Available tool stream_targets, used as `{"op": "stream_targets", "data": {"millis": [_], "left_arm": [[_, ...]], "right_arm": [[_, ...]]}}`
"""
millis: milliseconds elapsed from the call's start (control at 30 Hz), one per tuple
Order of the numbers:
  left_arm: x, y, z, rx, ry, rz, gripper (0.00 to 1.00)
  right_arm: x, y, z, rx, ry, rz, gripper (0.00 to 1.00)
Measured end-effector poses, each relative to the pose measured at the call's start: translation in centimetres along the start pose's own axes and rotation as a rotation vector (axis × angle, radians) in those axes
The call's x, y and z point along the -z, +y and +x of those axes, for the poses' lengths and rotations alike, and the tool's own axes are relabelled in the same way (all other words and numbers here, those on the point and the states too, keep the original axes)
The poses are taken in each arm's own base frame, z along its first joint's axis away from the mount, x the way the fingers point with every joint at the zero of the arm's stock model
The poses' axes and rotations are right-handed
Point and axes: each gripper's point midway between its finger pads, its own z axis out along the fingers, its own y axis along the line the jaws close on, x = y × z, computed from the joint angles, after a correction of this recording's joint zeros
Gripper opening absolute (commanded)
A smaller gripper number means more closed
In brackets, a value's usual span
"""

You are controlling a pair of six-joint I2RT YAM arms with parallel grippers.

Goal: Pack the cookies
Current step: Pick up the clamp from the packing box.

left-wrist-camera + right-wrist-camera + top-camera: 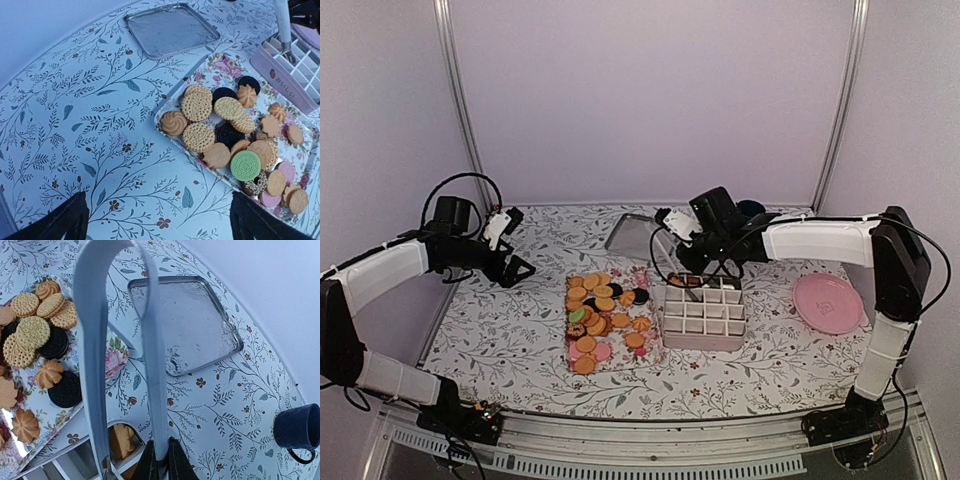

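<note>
The cookies point(600, 310) lie piled on a floral tray point(569, 352) at mid-table; most are golden, some dark or pink, one green point(245, 165). My right gripper point(698, 258) hangs over the back edge of a white divided box point(705, 340). It is shut on one arm of the grey tongs point(155, 365), pinched between the black fingers point(159, 460). The tongs' other arm point(92, 340) stands free, tips down at the box. Some golden cookies sit in compartments there. My left gripper point(157, 215) is open above bare cloth, left of the cookie tray point(172, 102).
A square metal tray point(630, 232) lies behind the cookies. A pink plate point(828, 302) rests at the right, and a dark blue cup point(298, 427) stands at the back right. The divided box point(280, 72) is right of the cookie tray.
</note>
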Motion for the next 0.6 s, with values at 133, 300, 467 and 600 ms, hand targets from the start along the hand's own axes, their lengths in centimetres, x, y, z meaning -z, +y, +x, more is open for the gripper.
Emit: {"op": "stream_targets", "data": {"millis": [133, 300, 467, 600], "left_arm": [[0.0, 0.0, 0.0, -0.002, 0.000, 0.000, 0.99], [0.0, 0.0, 0.0, -0.004, 0.002, -0.002, 0.99], [0.0, 0.0, 0.0, -0.005, 0.003, -0.003, 0.99], [0.0, 0.0, 0.0, -0.006, 0.004, -0.003, 0.99]], "right_arm": [[0.3, -0.3, 0.4, 0.003, -0.020, 0.051, 0.00], [1.2, 0.1, 1.4, -0.001, -0.042, 0.081, 0.00], [2.5, 0.1, 1.8, -0.033, -0.093, 0.108, 0.00], [3.0, -0.2, 2.0, -0.078, -0.131, 0.131, 0.00]]}}
